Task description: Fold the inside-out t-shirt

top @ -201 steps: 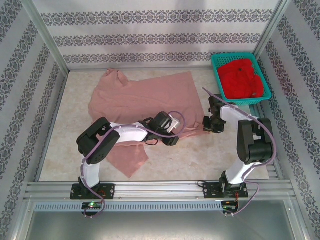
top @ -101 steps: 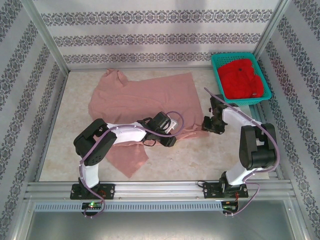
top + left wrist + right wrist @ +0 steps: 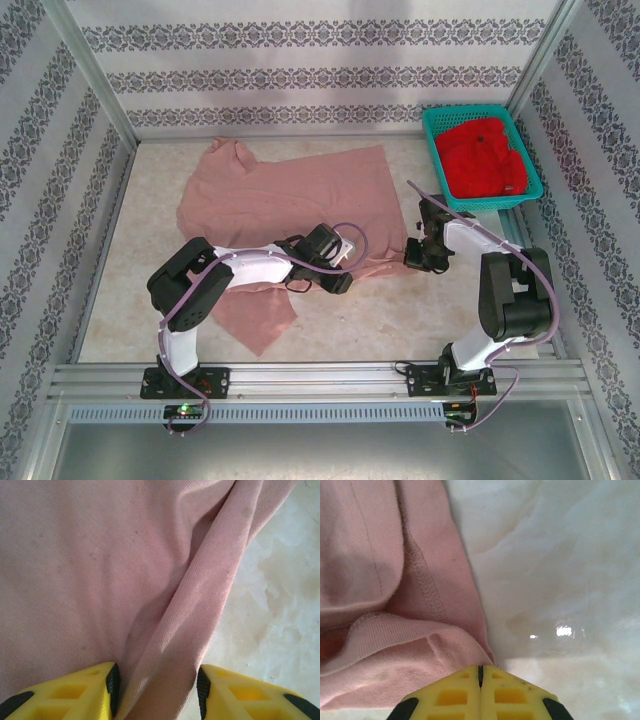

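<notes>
The pink t-shirt [image 3: 290, 190] lies spread on the pale table [image 3: 145, 250], covering the centre and upper left of the overhead view, with a loose flap hanging down toward the lower left.

The left gripper [image 3: 338, 280] sits low on the shirt's lower edge, near the middle of the frame. In the left wrist view its yellow fingers [image 3: 112, 680] stand apart, and a raised fold of the cloth [image 3: 150, 580] runs up between them from the bottom edge toward the upper right, with bare table showing on the right.

The right gripper [image 3: 415, 258] is at the shirt's lower right corner. In the right wrist view its tips [image 3: 480, 672] are pressed together at the bottom of the frame, right where the stitched hem [image 3: 422, 580] ends. Whether any cloth is caught between them cannot be told.

A teal basket [image 3: 433, 150] in the upper right corner holds a red garment [image 3: 485, 160], well apart from the shirt.
</notes>
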Controlling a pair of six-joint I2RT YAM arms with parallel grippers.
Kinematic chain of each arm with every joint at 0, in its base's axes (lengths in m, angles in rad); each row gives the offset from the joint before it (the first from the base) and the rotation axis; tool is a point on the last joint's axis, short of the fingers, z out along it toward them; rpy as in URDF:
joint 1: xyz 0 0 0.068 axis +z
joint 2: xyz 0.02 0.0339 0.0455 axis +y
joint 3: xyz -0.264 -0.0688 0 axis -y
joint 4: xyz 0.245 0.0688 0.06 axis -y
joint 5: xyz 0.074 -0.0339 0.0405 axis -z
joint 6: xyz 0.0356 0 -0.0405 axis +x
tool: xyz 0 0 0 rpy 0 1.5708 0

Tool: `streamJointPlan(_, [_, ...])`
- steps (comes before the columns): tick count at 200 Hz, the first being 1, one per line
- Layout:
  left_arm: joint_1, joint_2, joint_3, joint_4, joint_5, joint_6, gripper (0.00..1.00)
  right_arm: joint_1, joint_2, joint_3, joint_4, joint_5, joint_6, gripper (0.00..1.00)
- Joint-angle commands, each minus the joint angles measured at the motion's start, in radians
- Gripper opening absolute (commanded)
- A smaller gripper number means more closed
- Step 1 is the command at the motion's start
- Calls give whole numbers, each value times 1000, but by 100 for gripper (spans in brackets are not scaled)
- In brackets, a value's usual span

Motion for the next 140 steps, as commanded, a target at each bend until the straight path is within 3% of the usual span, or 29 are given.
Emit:
streamJointPlan(1, [11,-35,-18,-46,-5,-13,47,-8,-28,3,-11,1,-3,0])
streamJointPlan(66, [10,-40,-15,-39,7,-22,48,-12,-203,-60,-17,-1,39,0])
streamJointPlan(86, [11,-38,-15,-40,11,-21,48,1,-151,-46,-13,-14,37,29])
streamJointPlan(95, [11,-37,-12,-43,11,-20,48,13,-125,-40,-9,-13,40,37])
streamJointPlan(112, [10,-39,-11,-45,9,-20,48,35,-80,-39,17,-8,51,42])
streamJointPlan(140, [10,-38,-12,-40,12,-25,49,59,16,-15,35,-3,53,40])
